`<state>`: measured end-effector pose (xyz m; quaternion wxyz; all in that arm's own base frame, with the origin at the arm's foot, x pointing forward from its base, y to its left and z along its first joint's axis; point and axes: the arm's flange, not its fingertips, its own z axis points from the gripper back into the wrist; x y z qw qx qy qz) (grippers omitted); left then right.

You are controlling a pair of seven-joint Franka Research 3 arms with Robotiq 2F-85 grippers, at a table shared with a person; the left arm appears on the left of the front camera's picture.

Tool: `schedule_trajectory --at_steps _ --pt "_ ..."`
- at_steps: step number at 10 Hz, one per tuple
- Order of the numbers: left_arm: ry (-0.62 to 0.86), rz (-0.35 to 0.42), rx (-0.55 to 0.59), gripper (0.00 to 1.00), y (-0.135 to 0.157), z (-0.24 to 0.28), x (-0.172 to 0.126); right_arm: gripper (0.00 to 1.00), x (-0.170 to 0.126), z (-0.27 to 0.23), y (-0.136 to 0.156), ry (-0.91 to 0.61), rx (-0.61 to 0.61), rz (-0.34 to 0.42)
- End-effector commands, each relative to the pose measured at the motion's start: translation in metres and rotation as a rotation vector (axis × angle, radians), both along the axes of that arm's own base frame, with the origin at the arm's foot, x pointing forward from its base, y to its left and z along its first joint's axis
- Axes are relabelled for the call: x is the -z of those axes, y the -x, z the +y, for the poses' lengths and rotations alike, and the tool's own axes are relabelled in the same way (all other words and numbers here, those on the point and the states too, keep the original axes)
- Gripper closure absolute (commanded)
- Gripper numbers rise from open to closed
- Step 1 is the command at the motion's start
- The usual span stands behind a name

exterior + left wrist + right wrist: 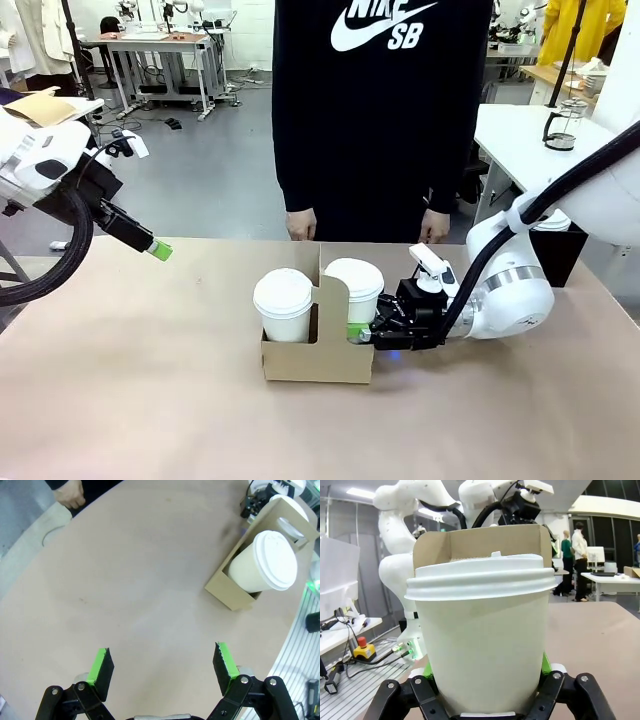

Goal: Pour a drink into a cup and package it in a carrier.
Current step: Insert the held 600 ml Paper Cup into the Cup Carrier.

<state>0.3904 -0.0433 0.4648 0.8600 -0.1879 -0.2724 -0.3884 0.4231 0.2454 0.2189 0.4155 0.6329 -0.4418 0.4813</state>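
Lidded and white, the cup [480,645] sits gripped in my right jaws [365,331], already down in the carrier [318,355] mid-counter beside a second lidded cup [283,305]. Only letting go seems left. My left jaws [162,666] hang wide, empty, over the counter's [150,400] left edge.

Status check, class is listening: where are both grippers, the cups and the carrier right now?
Right gripper shut on right-hand cup in the carrier. Left gripper open, raised off to the side. Other lidded cup seated. Person's hands behind the carrier.
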Motion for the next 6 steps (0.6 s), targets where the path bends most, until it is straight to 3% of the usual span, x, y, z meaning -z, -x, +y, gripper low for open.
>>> schedule_trajectory --at_steps 1,6 --pt "0.014 0.010 -0.006 0.00 0.000 -0.001 -0.001 0.00 0.010 -0.007 0.003 0.037 -0.009 -0.033" --pt "0.014 0.010 -0.006 0.00 0.000 -0.001 -0.001 0.00 -0.031 -0.041 0.011 0.147 0.051 -0.055"
